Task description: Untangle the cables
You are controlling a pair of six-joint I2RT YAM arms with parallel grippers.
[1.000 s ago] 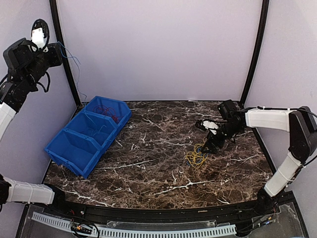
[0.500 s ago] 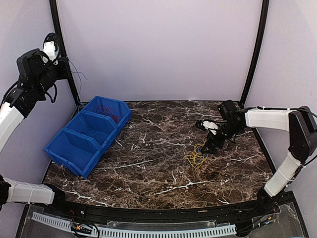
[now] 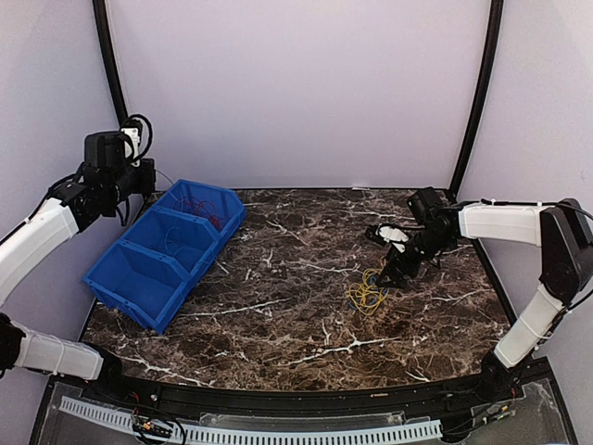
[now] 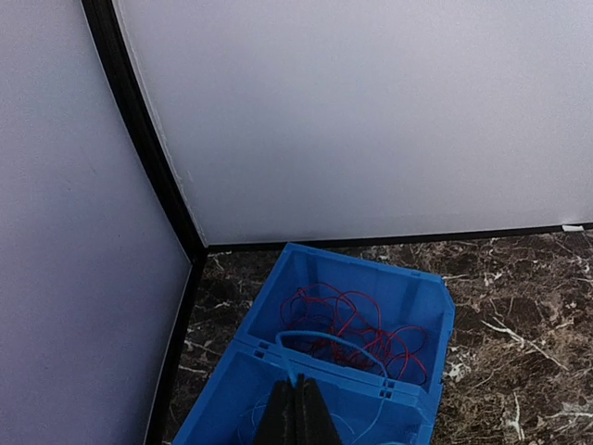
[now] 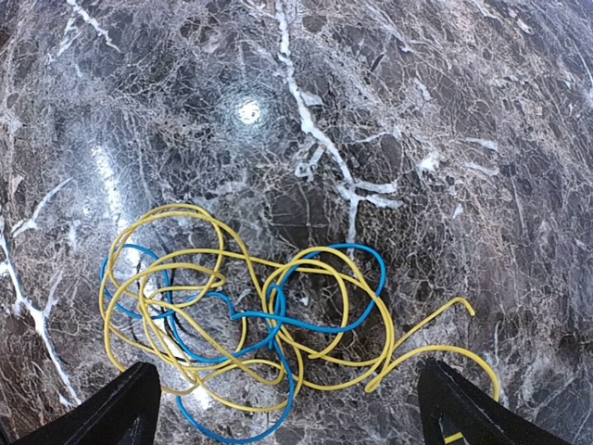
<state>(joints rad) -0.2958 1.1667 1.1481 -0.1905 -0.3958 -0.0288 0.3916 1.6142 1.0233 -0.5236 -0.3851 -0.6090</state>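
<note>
The left fingers [image 4: 298, 419] have come down from high up by the far left wall. Now they hang just over the blue bin [image 4: 435, 311]. They are shut tight on a blue cable [image 4: 326, 337], which loops down into the middle box. The red cable [image 4: 357, 324] lies in the far box. So the blue one looks nearly put away. The right fingers [image 5: 120, 413] have not moved. They are wide open, holding nothing, just above the yellow and blue tangle [image 5: 241, 315] on the surface [image 3: 296, 232], which still needs sorting.
</note>
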